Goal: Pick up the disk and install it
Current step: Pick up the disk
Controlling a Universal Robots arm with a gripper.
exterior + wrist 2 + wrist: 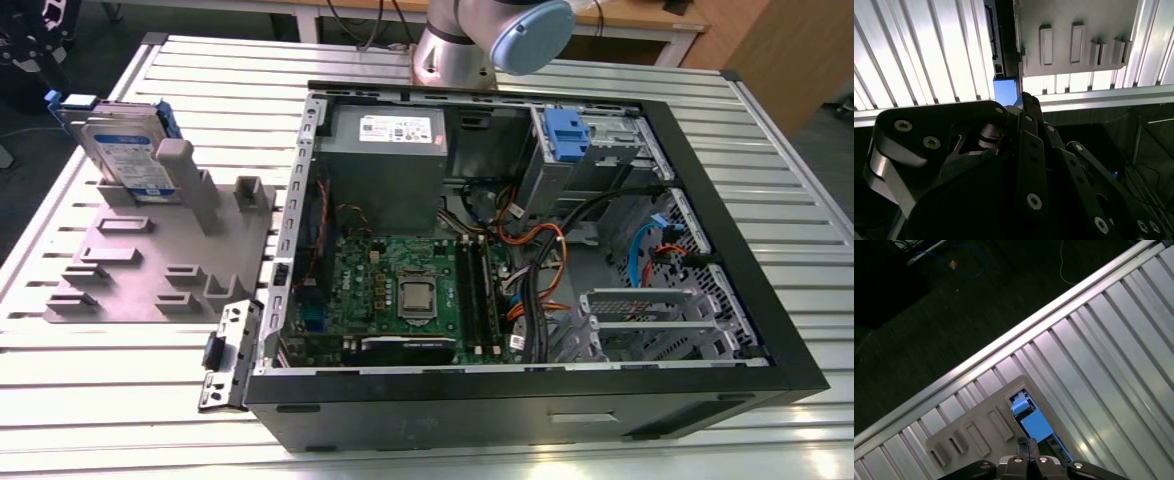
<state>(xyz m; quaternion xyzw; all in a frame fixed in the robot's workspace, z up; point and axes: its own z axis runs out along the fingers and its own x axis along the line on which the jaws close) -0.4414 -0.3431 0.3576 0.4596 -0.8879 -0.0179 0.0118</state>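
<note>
Exterior view, biggest first: ribbed aluminium table [134, 400], long parallel slats, matt silver. On it, toward three o'clock, an open black steel computer case [534, 400] lying on its side, boxy, side panel off. Inside, at eleven o'clock of the case, a grey sheet-metal power supply box [387, 150]; at eight o'clock, a green motherboard [387, 275]; at one o'clock, a blue-tabbed carrier [567, 135] in a drive bay. At nine o'clock from the case, just beside it, a flat grey plastic fixture plate [134, 275] with moulded blocks and upright posts. Standing on edge among those posts, at ten o'clock of the picture: the disk [127, 155], a flat rectangular silver drive with a white-and-blue label, framed in blue plastic, leaning slightly, not yet in the case. At twelve o'clock, the silver arm [461, 45] with a rounded blue joint cap.

Seen in both wrist views: the slatted table, the fixture plate [1074, 20] [979, 432] and the disk [1005, 90] [1036, 426], edge-on, smooth blue end facing the cameras. Black metal gripper [1023, 100] [1027, 444], bolted linkage bars, fingertips drawn together with no gap showing, lined up with that blue end. Cannot tell whether touching it. Nothing clamped between the tips.
</note>
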